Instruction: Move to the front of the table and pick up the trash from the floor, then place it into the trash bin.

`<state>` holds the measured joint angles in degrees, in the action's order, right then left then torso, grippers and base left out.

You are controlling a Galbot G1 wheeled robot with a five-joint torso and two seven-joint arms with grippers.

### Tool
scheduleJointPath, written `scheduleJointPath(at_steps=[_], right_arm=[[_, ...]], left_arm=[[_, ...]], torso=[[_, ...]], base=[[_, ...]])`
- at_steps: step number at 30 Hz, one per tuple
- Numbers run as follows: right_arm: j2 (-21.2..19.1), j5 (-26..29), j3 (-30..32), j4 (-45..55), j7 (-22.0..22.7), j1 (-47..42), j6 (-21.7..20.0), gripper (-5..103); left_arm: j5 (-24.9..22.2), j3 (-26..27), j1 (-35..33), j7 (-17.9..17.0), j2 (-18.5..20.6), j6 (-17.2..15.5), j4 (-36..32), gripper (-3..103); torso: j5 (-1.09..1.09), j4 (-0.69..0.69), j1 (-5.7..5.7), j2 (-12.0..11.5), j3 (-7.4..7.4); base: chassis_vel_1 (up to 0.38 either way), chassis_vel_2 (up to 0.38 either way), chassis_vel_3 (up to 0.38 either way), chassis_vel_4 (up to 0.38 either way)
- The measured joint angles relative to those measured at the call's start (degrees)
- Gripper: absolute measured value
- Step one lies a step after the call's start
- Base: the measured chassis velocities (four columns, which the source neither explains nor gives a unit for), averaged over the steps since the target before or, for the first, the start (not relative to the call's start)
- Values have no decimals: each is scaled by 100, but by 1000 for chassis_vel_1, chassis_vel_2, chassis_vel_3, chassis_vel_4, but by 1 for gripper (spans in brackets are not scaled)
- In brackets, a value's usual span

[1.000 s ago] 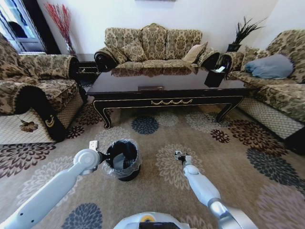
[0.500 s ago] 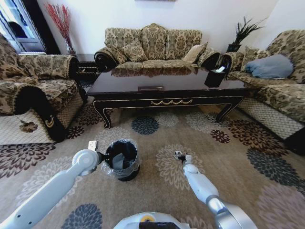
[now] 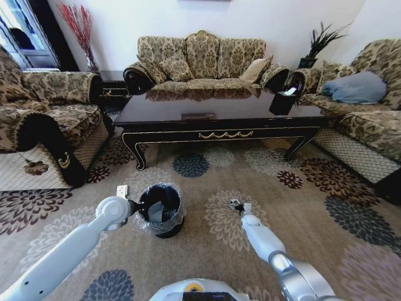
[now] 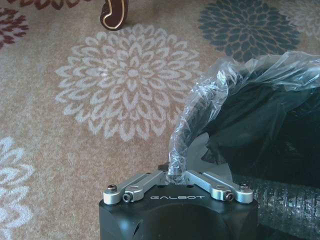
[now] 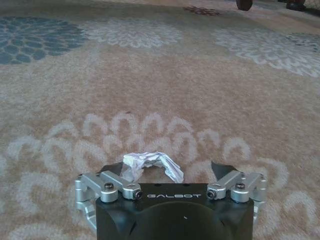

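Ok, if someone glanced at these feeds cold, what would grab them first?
Probably the left gripper clamped on the rim of the trash bin, its clear liner bunched between the fingers, on the floor in front of the table. Next, the right gripper low over the carpet with a crumpled white scrap of trash between its open fingers.

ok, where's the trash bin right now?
In the head view the trash bin stands on the carpet left of centre, in front of the table; the left claw is shut on its rim.
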<state>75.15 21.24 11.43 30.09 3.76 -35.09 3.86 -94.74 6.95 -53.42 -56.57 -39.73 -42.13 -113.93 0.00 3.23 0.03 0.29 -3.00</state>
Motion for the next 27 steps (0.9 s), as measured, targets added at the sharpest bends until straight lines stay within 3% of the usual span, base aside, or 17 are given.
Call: scheduleJointPath(at_steps=[2, 3, 7, 8, 9, 14, 16, 17, 20, 23, 27], right_arm=[[18, -42, -10, -52, -38, 29, 21, 88], [27, -51, -12, -75, -41, 41, 23, 88], [51, -107, -18, -116, -51, 65, 30, 71], [55, -138, -23, -114, -55, 65, 30, 55], [55, -149, -24, -110, -55, 65, 30, 49], [50, -186, -32, -56, -56, 24, 29, 33], [48, -193, -33, -50, -56, 13, 28, 33], [41, -199, -33, -42, -58, -3, 26, 22], [30, -202, -36, -40, -64, -18, 24, 16], [18, -175, -30, 13, -68, -48, 7, 2], [-40, -19, -25, 340, -32, -170, -84, 1]], left_arm=[[1, 5, 5, 7, 15, 0, 4, 0], [0, 6, 5, 9, 17, 0, 5, 0], [-1, 9, 10, 12, 27, 0, 7, 0], [-4, 14, 18, 13, 37, 0, 8, 0], [-5, 15, 18, 17, 37, 0, 8, 0], [-5, 29, -14, 22, 37, 0, 7, 0], [-4, 34, -26, 22, 39, 0, 6, 0], [-4, 36, -41, 30, 64, 0, -7, 0], [-5, 45, -49, 46, 95, 0, -12, 0], [-6, 75, -49, 65, 127, 0, -6, 0], [0, 49, -14, 68, 93, 0, -6, 0]], torso=[[0, 0, 0, 0, 0], [0, 0, 0, 0, 0], [0, 0, 0, 0, 0], [0, 0, 0, 0, 0], [0, 0, 0, 0, 0], [0, 0, 0, 0, 0], [0, 0, 0, 0, 0], [0, 0, 0, 0, 0], [0, 0, 0, 0, 0], [0, 0, 0, 0, 0], [1, -1, 0, 0, 0]], base=[[0, 0, 0, 0], [0, 0, 0, 0], [0, 0, 0, 0], [0, 0, 0, 0], [0, 0, 0, 0], [0, 0, 0, 0], [0, 0, 0, 0], [0, 0, 0, 0], [0, 0, 0, 0], [0, 0, 0, 0], [0, 0, 0, 0]])
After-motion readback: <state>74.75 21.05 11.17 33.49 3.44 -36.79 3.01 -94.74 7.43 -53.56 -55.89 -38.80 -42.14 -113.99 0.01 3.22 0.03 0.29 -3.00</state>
